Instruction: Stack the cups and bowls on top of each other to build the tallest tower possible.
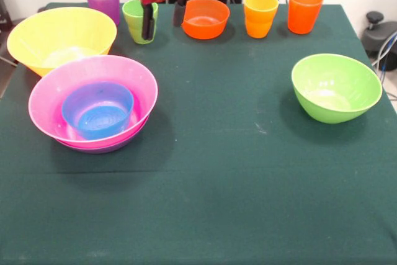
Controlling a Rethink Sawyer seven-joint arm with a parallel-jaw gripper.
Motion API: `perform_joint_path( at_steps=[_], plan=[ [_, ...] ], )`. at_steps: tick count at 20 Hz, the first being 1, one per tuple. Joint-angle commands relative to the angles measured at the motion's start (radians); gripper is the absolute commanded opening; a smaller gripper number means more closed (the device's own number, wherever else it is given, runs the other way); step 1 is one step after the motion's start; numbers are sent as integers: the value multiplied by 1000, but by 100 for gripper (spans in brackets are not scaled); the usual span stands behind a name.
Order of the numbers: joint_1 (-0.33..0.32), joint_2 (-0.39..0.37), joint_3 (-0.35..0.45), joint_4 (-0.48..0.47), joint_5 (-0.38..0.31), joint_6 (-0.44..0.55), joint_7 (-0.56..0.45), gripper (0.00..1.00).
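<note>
Blue bowl sat nested in pink bowl over purple bowl. Claw hung released, one finger at green cup.

The table's middle and near side lie open; cups and bowls crowd far and side edges.

Bright, even overhead light; soft shadows; glossy highlights.

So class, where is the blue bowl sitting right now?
In the front view, the blue bowl sits at the left, nested inside the pink bowl, just in front of the yellow bowl.
</note>
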Motion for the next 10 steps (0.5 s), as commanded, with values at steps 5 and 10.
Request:
perform_joint_path(
  at_steps=[5,10],
  plan=[
    [-82,-103,338,138,-241,-100,-654,100],
    [-194,-114,469,155,-442,-240,-996,100]
  ],
)
